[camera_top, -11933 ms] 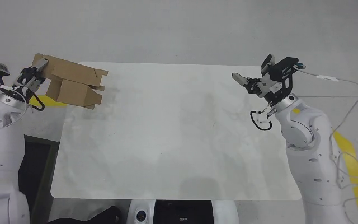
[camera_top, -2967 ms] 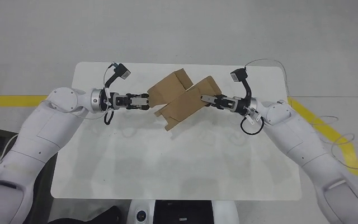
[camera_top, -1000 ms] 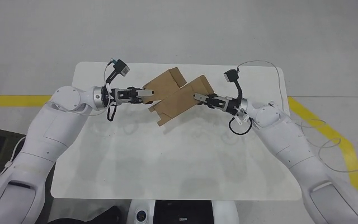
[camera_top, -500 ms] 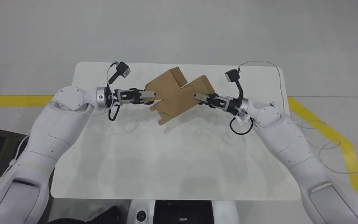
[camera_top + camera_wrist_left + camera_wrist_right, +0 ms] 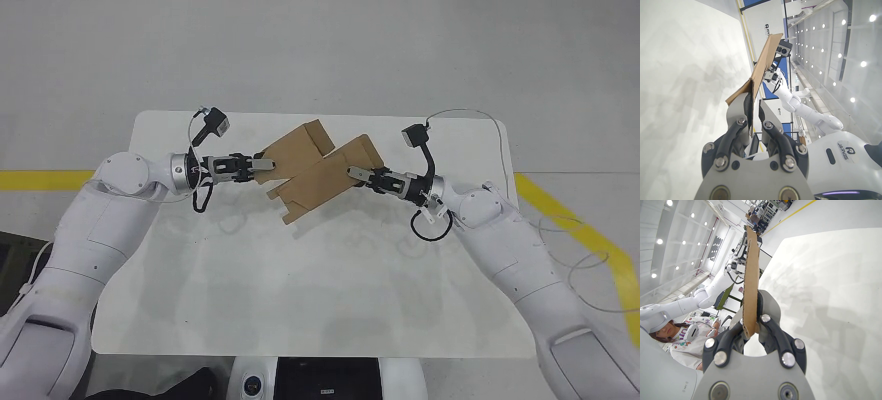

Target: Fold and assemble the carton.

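The flat brown corrugated cardboard carton (image 5: 318, 172) hangs over the white table (image 5: 300, 290). We judge it light, stiff across its panels and bendable at its creases. Our right gripper (image 5: 352, 173) pinches one edge tight. Our left gripper (image 5: 262, 161) brackets the opposite edge, jaws narrowly apart.

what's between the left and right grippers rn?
The carton. It spans from the left gripper to the right gripper, with an edge between each one's fingers, above the table. The top view shows this.

Flattened brown carton (image 5: 318, 172), aloft, tilted.
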Controlling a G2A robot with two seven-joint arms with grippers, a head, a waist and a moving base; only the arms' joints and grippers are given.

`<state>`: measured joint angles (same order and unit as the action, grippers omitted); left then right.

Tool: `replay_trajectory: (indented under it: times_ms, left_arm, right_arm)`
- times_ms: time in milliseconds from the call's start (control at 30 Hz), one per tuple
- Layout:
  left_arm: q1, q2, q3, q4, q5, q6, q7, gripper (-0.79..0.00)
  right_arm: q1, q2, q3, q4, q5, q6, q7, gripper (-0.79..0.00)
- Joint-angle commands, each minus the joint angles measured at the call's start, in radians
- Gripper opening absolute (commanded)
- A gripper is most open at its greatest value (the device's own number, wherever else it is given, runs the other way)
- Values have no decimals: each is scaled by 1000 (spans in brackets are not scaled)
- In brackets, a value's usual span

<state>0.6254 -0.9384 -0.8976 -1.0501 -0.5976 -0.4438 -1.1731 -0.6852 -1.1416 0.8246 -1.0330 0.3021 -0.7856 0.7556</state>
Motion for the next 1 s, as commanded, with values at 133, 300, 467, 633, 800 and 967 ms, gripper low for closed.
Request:
replay_trajectory:
  times_ms: [133, 300, 467, 633, 800, 967]
  left_arm:
    - [2, -7, -5, 4, 6, 6, -4, -785]
    - [3, -12, -11, 7, 8, 9, -11, -785]
    - [3, -15, -25, 5, 2, 9, -17, -785]
    - [6, -13, -54, -11, -14, -1, -37, -785]
    - [12, -7, -81, -38, -6, -22, -74, -785]
    - [22, -2, -95, -59, 20, -34, -113, -785]
  right_arm:
    - [-3, -4, 9, 0, -4, 2, 5, -785]
    - [-6, -7, 17, 0, -5, 4, 11, -702]
    - [-12, -9, 26, 9, -10, 8, 8, 0]
    - [-18, 1, 71, 37, -58, -8, -34, 0]
    - [-40, 28, 151, 13, -121, -31, -59, 0]
    - [-61, 53, 190, -95, -128, -50, 65, 0]
